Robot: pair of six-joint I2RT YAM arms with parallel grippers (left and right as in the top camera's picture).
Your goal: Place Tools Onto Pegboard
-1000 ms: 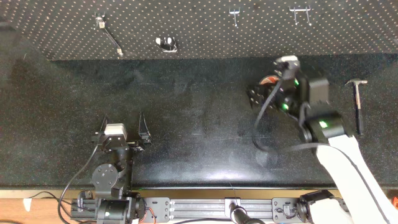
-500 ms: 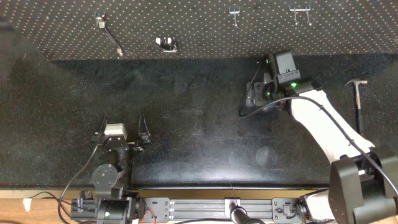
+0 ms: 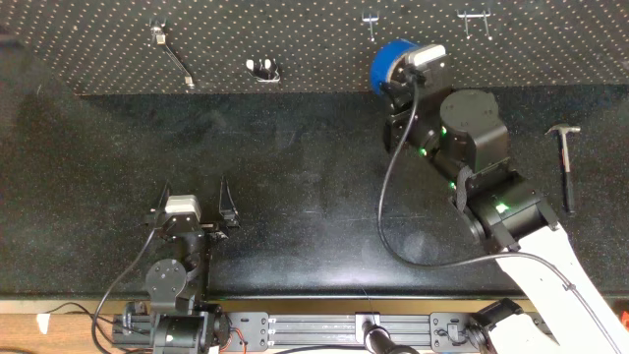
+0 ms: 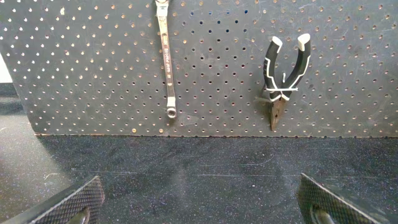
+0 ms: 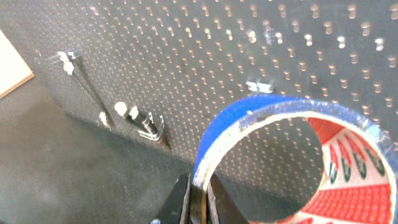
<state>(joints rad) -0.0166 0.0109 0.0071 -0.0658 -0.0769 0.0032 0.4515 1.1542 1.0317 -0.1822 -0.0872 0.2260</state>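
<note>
Wrench [image 3: 172, 54] & pliers [image 3: 263, 69] are hanging on pegboard [image 3: 79, 39]. Left gripper [image 3: 195, 202] is sitting low over bench [image 3: 314, 177], jaws wide apart, empty. Right gripper [image 5: 199, 199], arm stretching up to the board, is pinching tape roll [image 5: 224, 134] by its rim near a hook [image 5: 261, 86]. Prob. next: thread roll's hole over it. Hammer [image 3: 565, 162] is lying on bench, far right.

- Eleven o'clock: wrench [image 3: 173, 57] and pliers [image 3: 263, 69] hang on the pegboard [image 3: 314, 44].
- One o'clock: tape roll [image 3: 390, 64], near a hook [image 3: 371, 22].
- Three o'clock: hammer [image 3: 565, 162] lies on the surface [image 3: 295, 197].
</note>
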